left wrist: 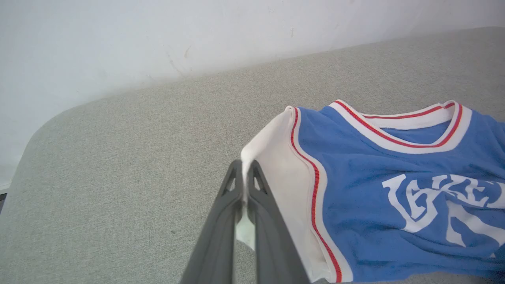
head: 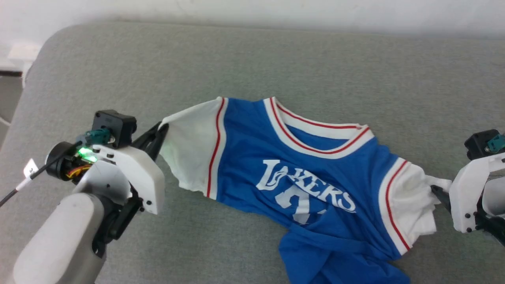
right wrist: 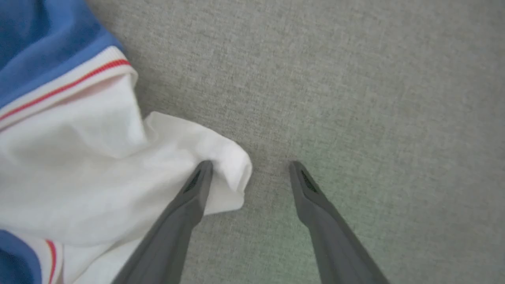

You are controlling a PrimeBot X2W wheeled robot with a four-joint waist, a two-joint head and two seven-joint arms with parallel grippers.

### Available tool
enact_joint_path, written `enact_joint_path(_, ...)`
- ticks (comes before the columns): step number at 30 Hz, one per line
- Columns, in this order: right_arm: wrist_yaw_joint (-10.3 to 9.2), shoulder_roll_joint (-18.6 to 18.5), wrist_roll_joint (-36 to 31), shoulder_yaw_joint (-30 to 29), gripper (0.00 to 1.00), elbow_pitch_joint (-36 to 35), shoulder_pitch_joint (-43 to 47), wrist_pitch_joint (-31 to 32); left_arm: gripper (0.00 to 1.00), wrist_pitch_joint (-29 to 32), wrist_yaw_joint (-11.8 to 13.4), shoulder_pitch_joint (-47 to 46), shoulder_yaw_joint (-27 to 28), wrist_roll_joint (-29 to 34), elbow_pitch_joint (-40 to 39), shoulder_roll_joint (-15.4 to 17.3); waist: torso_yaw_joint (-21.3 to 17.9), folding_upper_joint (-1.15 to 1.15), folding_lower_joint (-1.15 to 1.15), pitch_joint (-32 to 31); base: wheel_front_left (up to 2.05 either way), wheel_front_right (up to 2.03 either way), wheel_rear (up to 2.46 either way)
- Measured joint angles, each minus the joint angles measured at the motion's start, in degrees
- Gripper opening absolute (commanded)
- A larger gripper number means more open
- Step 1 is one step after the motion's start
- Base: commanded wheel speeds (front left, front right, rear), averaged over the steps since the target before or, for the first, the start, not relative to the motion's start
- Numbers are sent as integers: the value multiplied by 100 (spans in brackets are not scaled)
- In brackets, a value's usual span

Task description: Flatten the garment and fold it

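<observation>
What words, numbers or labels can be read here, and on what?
"LAKERS": white lettering on the blue chest of the garment.
The number below it: crumpled, unreadable.
The white tag on the black cable: too small to read.

Grey woven cushion (head: 300,59), rounded corner far left, pale wall (head: 252,8) right behind it. Spread across it, the blue garment (head: 244,157): neckline toward the wall, white sleeves out to either side, lower half bunched and rumpled at the near edge
</observation>
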Motion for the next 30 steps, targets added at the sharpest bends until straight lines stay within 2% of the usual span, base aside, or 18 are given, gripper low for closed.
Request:
enact_joint_path(6,-11,-260,-8,358,100,200,-179,-118,0,-77,32,23,-130,78,-78,-89,275,0,0,174,0,0,0)
enact_joint_path(7,-24,-311,0,435,64,213,-192,-127,0,-86,32,37,-145,78,-69,-110,305,0,0,203,0,0,0)
enact_joint_path(8,-35,-376,1,521,0,222,-209,-158,0,-109,32,72,-151,77,-58,-134,334,0,-1,228,0,0,0)
enact_joint_path(15,-37,-434,141,746,0,347,-294,-581,0,-261,33,209,-119,44,180,-125,376,0,0,217,0,0,0)
enact_joint_path(22,-32,-439,147,754,0,361,-315,-1159,0,-532,84,325,59,-20,297,-25,202,0,2,-109,0,0,0)
enact_joint_path(30,-32,-717,89,386,0,-368,-537,-1766,0,-1083,341,493,460,-18,43,153,-76,0,1,-599,0,0,0)
